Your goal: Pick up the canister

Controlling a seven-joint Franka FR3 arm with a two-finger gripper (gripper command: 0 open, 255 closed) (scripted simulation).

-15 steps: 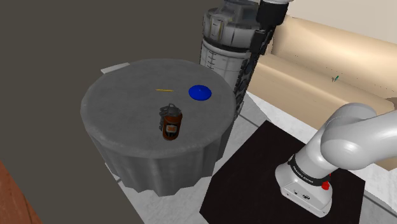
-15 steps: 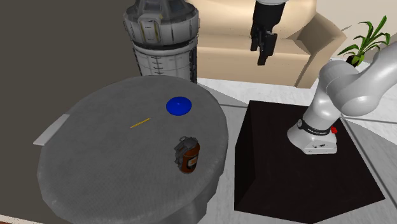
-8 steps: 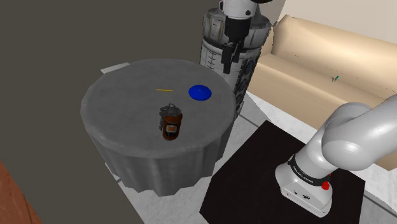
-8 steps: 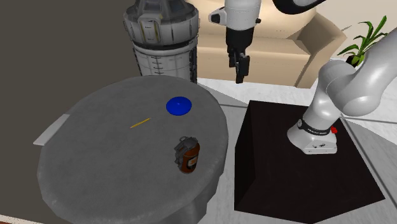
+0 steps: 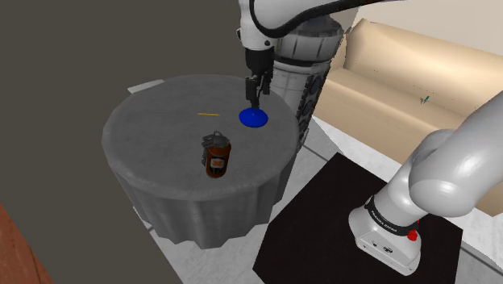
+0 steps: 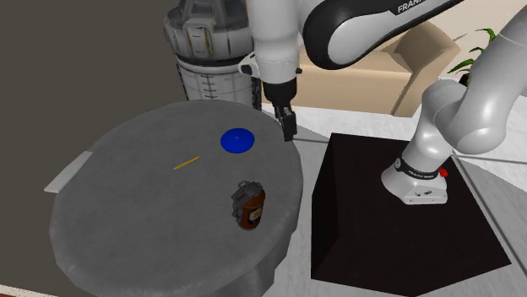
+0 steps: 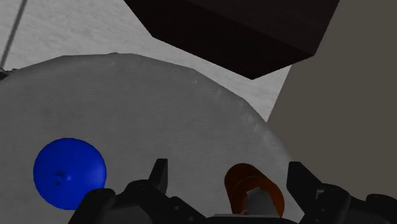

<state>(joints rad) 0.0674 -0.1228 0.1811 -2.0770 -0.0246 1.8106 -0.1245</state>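
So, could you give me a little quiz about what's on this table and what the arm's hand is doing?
1. The brown canister stands on the round grey table. True or false: the gripper is clasping it.
2. Which lies nearest the gripper? A the blue disc; B the canister; C the thin yellow stick.
3. Fill in: the gripper's fingers are ____ (open or shut).
Key: 1 false; 2 B; 3 open.
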